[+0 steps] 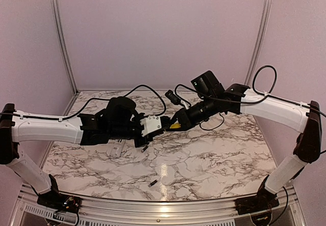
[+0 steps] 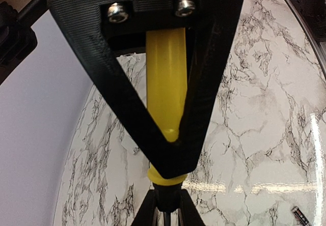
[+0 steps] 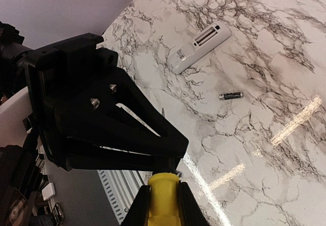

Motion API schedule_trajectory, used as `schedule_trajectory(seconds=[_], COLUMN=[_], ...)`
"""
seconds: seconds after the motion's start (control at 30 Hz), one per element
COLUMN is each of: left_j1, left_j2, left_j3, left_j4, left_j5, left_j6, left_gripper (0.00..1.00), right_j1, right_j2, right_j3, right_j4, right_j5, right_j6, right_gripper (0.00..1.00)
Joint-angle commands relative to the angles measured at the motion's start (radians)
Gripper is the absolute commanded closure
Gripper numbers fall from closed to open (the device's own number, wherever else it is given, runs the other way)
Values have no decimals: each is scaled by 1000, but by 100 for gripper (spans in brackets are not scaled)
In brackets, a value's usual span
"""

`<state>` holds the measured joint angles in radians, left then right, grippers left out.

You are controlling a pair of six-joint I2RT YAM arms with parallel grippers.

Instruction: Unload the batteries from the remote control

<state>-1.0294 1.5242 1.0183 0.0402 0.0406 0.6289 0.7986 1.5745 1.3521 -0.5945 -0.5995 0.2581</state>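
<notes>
The white remote control (image 3: 198, 48) (image 1: 116, 148) lies flat on the marble with its open compartment facing up; from above it peeks out under the left arm. One battery (image 3: 231, 95) lies loose beside it, and a battery (image 1: 152, 182) also shows near the table's front (image 2: 300, 215). Above the table both grippers meet on a yellow-handled tool (image 1: 174, 126). My right gripper (image 3: 163, 198) is opening around the yellow handle (image 2: 165, 83). My left gripper (image 2: 167, 208) is shut on the tool's black collar. A second battery can be made out.
Marble tabletop (image 1: 214, 154) with a metal rail along the front edge (image 1: 163, 205). Lilac walls with aluminium corner posts (image 1: 61, 37) close in the back. Black cables (image 1: 153, 91) loop over the far part of the table.
</notes>
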Motion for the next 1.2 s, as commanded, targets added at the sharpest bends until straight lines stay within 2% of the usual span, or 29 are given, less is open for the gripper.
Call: schedule_trajectory(seconds=[0.0, 0.1, 0.37, 0.47, 0.7, 0.8, 1.0, 1.17], left_j1=[-4, -4, -6, -6, -6, -6, -3, 22], left_j2=[-49, -81, -162, -182, -183, -163, -79, 17], left_j3=[-32, -72, -171, -205, -258, -261, -205, -136], left_j4=[18, 35, 66, 76, 48, 17, -124, -210], left_j5=[-22, -33, -99, -136, -228, -321, -508, -520], left_j6=[-44, -83, -188, -245, -460, -566, -753, -850], left_gripper=[100, 100, 100, 100, 100, 100, 100, 100], right_j1=[11, 11, 10, 7, -20, -48, -111, -119], right_j2=[-10, -8, -5, -7, -37, -67, -122, -151], right_j3=[40, 56, 107, 125, 136, 115, 50, 2], right_j4=[6, -2, -10, -19, -53, -50, -39, -32], right_j5=[32, 81, 225, 297, 501, 556, 577, 574], right_j6=[8, 18, 39, 46, 84, 108, 148, 166], right_gripper=[80, 61, 24, 15, 6, 3, 2, 2])
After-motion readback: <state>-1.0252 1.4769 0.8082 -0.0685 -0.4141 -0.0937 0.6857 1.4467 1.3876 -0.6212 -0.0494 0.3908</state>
